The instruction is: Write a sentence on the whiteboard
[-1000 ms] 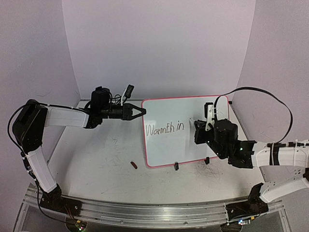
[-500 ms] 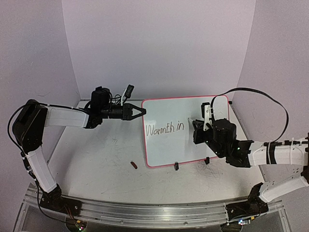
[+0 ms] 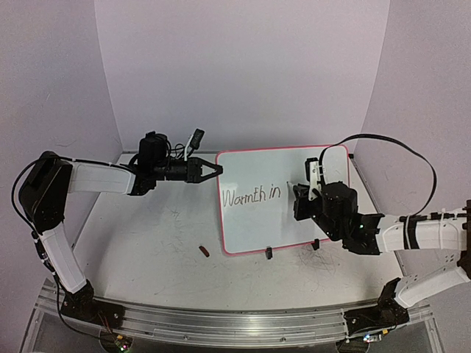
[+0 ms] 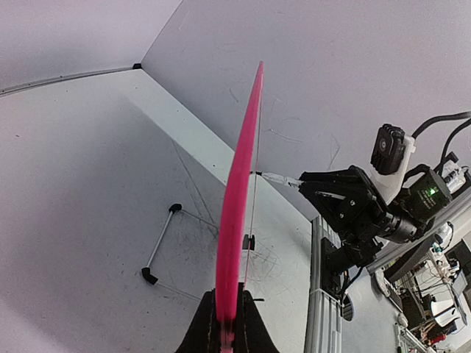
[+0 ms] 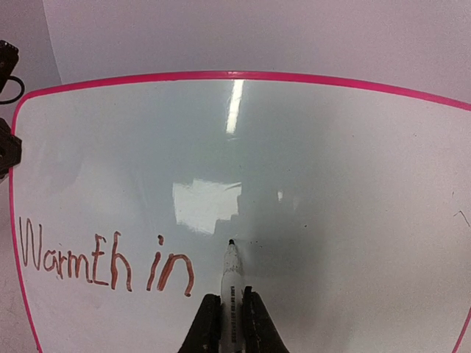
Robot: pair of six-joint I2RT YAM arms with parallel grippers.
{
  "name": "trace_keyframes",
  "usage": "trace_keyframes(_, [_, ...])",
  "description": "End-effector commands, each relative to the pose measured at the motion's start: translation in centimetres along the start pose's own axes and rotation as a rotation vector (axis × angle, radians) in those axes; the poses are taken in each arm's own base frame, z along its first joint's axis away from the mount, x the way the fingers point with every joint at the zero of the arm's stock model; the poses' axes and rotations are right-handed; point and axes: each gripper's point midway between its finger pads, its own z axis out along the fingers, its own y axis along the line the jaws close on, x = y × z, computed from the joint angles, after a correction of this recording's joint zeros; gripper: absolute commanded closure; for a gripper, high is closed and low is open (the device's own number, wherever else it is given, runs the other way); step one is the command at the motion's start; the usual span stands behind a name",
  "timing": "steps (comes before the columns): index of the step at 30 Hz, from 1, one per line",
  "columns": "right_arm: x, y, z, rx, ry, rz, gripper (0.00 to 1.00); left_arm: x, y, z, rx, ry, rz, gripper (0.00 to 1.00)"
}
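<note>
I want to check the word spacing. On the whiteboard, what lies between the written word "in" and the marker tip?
Nothing is written there. The right wrist view shows only bare whiteboard between the word "in" and the tip of the marker.

We see the whiteboard [image 3: 254, 228] on the table [image 3: 140, 243], two black feet [image 3: 269, 252] at its near edge, "Warmth in" written in red. Left gripper [image 3: 218, 169] pinches its upper left corner. Right gripper [image 3: 296, 194], closed, sits at the board face just right of the writing. Small reddish piece [image 3: 204, 251] lies left of the board.
</note>
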Motion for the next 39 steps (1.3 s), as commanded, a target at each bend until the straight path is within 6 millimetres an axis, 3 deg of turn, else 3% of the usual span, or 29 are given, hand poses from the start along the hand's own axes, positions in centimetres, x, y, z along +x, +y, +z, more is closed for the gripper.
trace_keyframes(1, [-1.2,-0.3,0.4,0.03,-0.035,0.009,1.0,1.3,-1.0,0.9,0.006,0.047,0.0,1.0])
trace_keyframes(8, [-0.8,-0.4,0.5,0.04,-0.019,0.004,1.0,1.3,-1.0,0.9,0.007,0.047,0.0,1.0])
trace_keyframes(19, [2.1,-0.2,-0.1,0.023,0.066,0.015,1.0,1.3,-1.0,0.9,0.007,0.048,-0.002,1.0])
trace_keyframes(39, [5.1,0.2,-1.3,0.027,0.132,0.049,1.0,1.4,-1.1,0.9,0.008,0.05,-0.004,1.0])
